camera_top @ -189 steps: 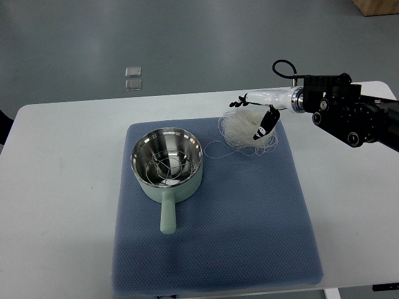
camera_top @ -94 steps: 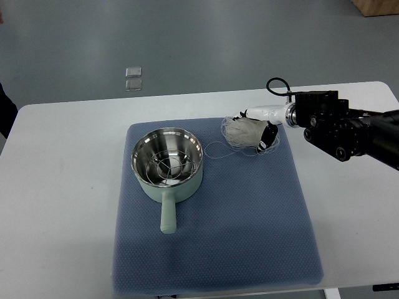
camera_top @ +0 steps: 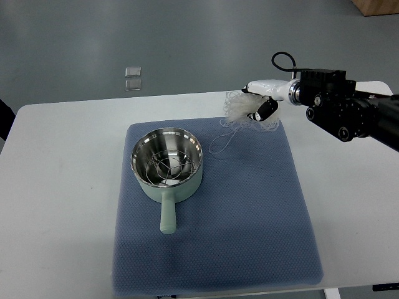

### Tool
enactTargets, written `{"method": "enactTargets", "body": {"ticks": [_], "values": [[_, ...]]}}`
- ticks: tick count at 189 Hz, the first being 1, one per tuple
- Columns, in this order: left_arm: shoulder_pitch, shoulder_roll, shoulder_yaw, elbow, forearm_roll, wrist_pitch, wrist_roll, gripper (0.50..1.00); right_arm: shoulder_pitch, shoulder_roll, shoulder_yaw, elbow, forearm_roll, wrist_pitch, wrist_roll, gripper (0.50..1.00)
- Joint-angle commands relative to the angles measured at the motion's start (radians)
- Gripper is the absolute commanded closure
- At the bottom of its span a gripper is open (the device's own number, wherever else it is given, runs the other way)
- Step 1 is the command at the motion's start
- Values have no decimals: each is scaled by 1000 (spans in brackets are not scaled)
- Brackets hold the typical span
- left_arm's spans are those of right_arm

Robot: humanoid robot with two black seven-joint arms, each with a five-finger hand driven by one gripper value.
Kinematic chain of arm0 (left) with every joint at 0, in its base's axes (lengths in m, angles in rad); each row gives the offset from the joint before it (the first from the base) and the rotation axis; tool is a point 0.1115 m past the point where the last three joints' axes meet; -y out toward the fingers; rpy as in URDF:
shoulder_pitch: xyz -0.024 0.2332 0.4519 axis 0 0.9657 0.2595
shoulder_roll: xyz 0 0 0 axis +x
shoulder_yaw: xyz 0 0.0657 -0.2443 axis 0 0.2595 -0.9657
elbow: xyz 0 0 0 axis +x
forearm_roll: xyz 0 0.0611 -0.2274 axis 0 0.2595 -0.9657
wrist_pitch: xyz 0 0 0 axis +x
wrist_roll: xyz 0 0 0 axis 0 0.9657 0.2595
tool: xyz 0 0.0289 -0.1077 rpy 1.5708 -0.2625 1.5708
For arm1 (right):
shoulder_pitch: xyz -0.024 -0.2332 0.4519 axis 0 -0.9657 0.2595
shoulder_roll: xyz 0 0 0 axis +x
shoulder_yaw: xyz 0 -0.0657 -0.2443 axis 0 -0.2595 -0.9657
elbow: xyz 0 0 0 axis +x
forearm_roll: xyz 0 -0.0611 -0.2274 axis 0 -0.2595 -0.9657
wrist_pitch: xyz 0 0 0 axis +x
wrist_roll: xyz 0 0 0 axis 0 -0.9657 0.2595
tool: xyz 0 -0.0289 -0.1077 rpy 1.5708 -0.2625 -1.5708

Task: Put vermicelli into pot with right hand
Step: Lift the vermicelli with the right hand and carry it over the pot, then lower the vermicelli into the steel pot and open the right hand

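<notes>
Right hand (camera_top: 257,107) fingers clamped on vermicelli (camera_top: 240,110), bundle bunched just left of fingers, loose strands trailing below toward mat (camera_top: 249,224). Pot (camera_top: 166,164) well left & below. Best: lift higher so strands clear rim, carry over pot centre, then open.

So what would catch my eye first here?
Probably the right hand at upper right, clutching a pale tangle of vermicelli with loose strands trailing onto the blue mat. Next, the mint-green pot left of it, shiny steel inside with a wire rack.
</notes>
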Motion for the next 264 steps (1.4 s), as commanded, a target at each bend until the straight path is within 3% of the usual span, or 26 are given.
{"method": "enactTargets", "body": {"ticks": [1,45,102,163,207,208,209,210,211,212,213,214,215,216,222,243,264], "values": [[0,0,0,0,0,0,0,500,47,-32,14,52,33,29,4,1000],[0,0,1,0,0,0,0,500,122,-97,40,286,88,41,18,1000],[0,0,0,-3,0,0,0,500,138,-75,106,455,96,111,55,1000],[0,0,1,-8,0,-8,0,500,121,-2,103,475,93,112,78,1000],[0,0,1,-9,0,-10,0,500,34,5,95,463,78,71,73,1000],[0,0,1,-9,0,-10,0,500,31,5,94,463,78,66,73,959],[0,0,1,-9,0,-10,0,500,30,5,94,463,78,66,73,959],[0,0,1,-11,0,-10,0,500,27,5,94,463,78,65,73,906],[0,0,1,-11,0,-10,0,500,27,5,94,463,78,64,73,906],[0,0,1,-11,0,-10,0,500,24,5,94,463,78,61,73,857],[0,0,1,-11,0,-10,0,500,24,5,94,463,78,61,73,857],[0,0,1,-11,0,-10,0,500,23,3,94,463,78,61,73,808],[0,0,1,-11,0,-10,0,500,23,3,94,463,78,61,73,807],[0,0,1,-11,0,-10,0,500,21,3,94,463,78,60,73,763],[0,0,1,-11,0,-10,0,500,20,-2,94,463,79,61,76,691],[0,0,1,-12,0,-10,0,500,18,-15,100,464,82,66,83,603],[0,0,1,-14,0,-10,0,500,18,-26,109,464,84,69,95,581]]}}
